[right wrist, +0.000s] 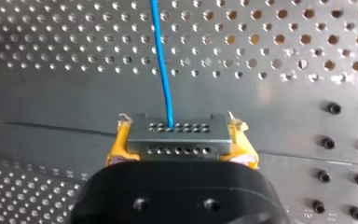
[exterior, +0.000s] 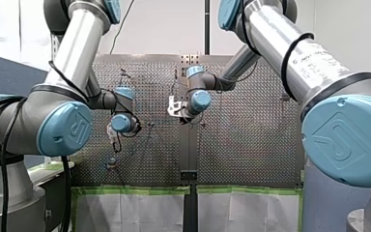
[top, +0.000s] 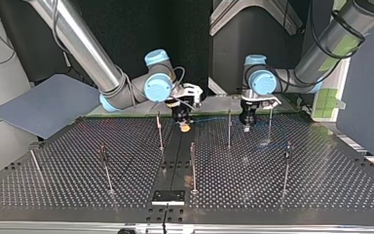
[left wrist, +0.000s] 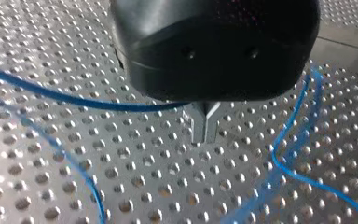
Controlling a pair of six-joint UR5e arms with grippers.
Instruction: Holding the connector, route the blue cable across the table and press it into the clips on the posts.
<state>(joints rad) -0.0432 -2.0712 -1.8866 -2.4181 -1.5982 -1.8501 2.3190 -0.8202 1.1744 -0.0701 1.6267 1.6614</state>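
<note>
Now the blue cable (top: 210, 118) hangs sideways between my two arms

At the top view's left, one thin post (top: 159, 132) stands on the tabletop (top: 78, 185). It is at about 9 o'clock from my right end effector (top: 184, 126), just beside it. That end effector is squeezed tight on the connector (right wrist: 176, 138). In the right wrist view its yellow pads (right wrist: 117, 148) press on both sides of the connector. The cable comes out of it and goes straight ahead, to 12 o'clock.

Next, in the top view, the cable goes from the connector to 3 o'clock. So its long way lies flat, from 9 to 3. It passes a middle post (top: 229, 130). I cannot tell if it goes in front of this post or behind it. The clips are too small to see.

Then comes my left end effector (top: 246, 126), at 3 o'clock from the middle post and close to it. In the left wrist view its metal fingers (left wrist: 199, 123) touch at the tips. The cable runs in toward them and hides under the end effector, so I cannot tell if they pinch it.

I think the middle post matters most for the next move. It sits between both arms, nearer my left one. The cable likely has to be pushed sideways, across its own line, to get into a clip.
</note>
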